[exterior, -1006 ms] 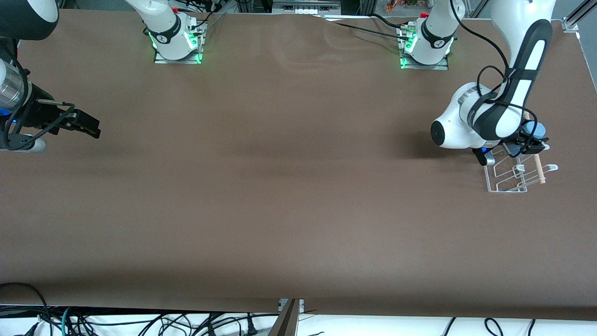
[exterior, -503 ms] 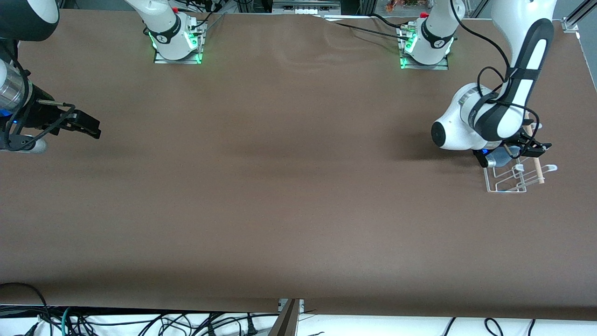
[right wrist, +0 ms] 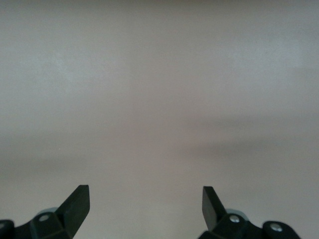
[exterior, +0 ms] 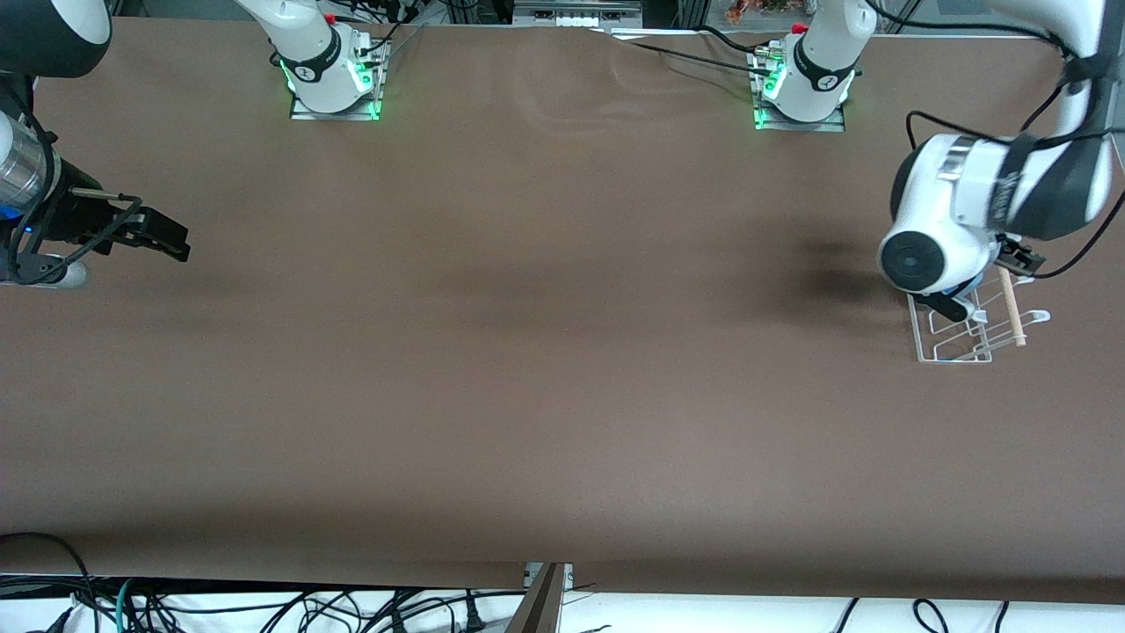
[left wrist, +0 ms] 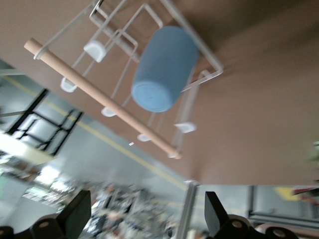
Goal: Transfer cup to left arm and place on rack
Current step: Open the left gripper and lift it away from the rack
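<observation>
Left wrist view shows the cup (left wrist: 164, 68) resting on the rack (left wrist: 202, 47), mouth down on the white wires with its closed base turned toward the camera, beside the wooden dowel (left wrist: 99, 97) that runs across the white-tipped pegs. The left gripper (left wrist: 144, 216) is spread wide with nothing between its fingers, and it is clear of the cup. From the front view, the rack (exterior: 932, 347) sits on the brown table (exterior: 527, 352) at the left arm's end, and the left arm (exterior: 993, 202) hangs over the part of it farther from the front camera, hiding the cup there. The right gripper (exterior: 163, 236) waits over the table at the right arm's end, well apart from the rack. Right wrist view shows its two black fingers (right wrist: 77, 201) held wide apart over bare table, holding nothing.
</observation>
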